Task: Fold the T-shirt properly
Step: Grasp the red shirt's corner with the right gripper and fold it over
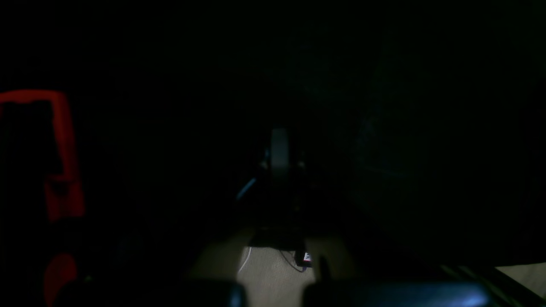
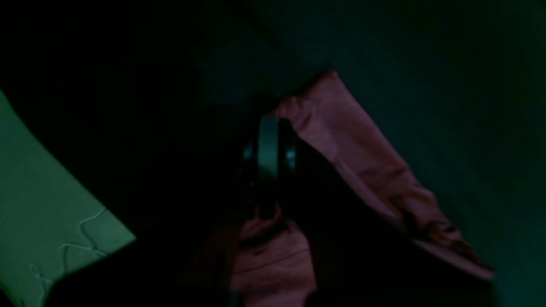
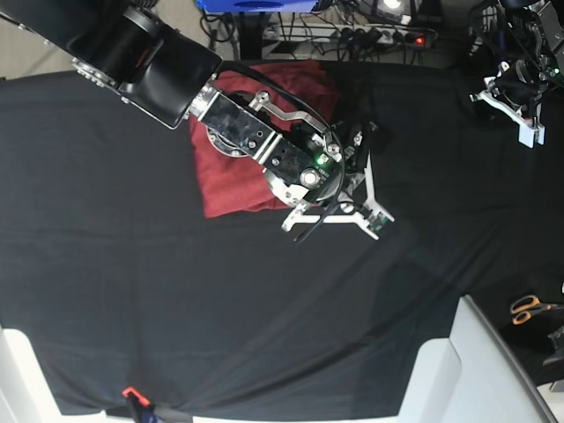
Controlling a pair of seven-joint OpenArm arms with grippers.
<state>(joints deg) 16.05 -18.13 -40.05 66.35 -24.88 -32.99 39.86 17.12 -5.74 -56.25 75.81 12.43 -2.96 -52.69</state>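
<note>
The base view looks straight down from high above on the black cloth (image 3: 176,308), taking in both arms. Each of the 2 wrist views rides its arm and looks along its gripper, close and very dark. The right wrist view and the base view share the shirt (image 2: 354,157) (image 3: 231,181).

T-shirt (image 3: 231,176) on the cloth surface (image 3: 176,300), under my right arm (image 3: 264,141) — left gripper (image 3: 527,123) well apart, scissors (image 3: 529,308) beside the edge.
</note>
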